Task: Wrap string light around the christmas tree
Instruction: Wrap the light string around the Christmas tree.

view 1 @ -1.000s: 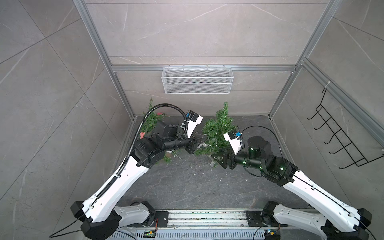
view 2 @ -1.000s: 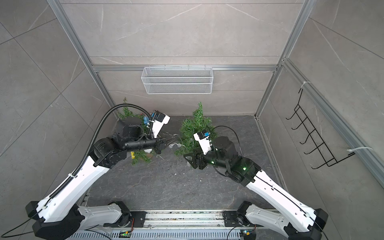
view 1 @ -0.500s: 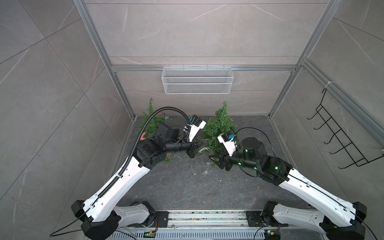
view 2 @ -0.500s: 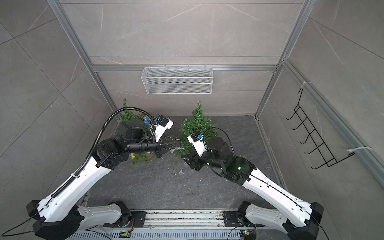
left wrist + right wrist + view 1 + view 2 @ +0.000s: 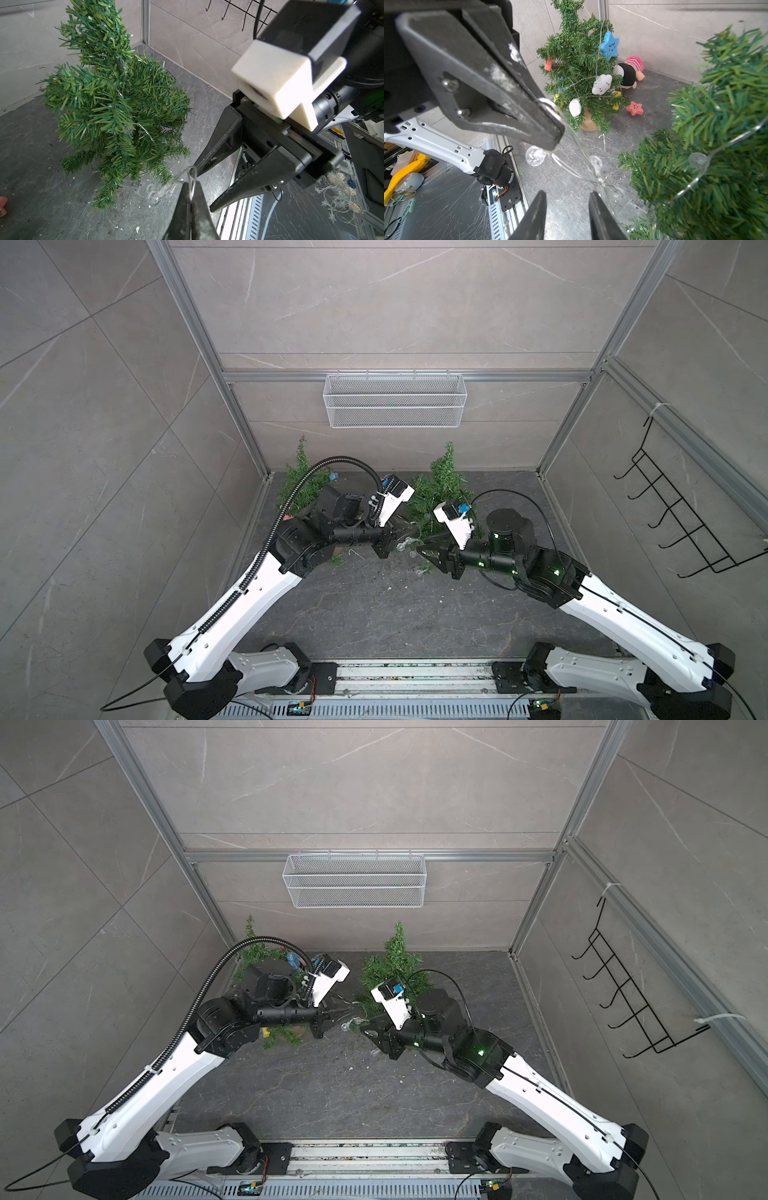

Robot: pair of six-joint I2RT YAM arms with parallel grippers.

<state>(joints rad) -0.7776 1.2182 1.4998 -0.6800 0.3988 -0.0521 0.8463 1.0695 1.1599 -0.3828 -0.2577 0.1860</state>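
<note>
In a top view the string light trails from the lower branches of the tree. Left wrist: the left gripper is clamped on its wire. Right wrist: the right gripper stands apart, empty. The string looks light, limp and snag-prone, so take the wire, not the fragile bulbs.

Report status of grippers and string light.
Left gripper shut on string light. Right gripper open, empty, close by. Strand partly draped on tree. Decorated tree stands apart.

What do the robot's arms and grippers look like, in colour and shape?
Both arms are white shells with black joints. The left arm carries a black ribbed hose; the right arm thin black cables. The left gripper and right gripper have black pointed fingers.
</note>
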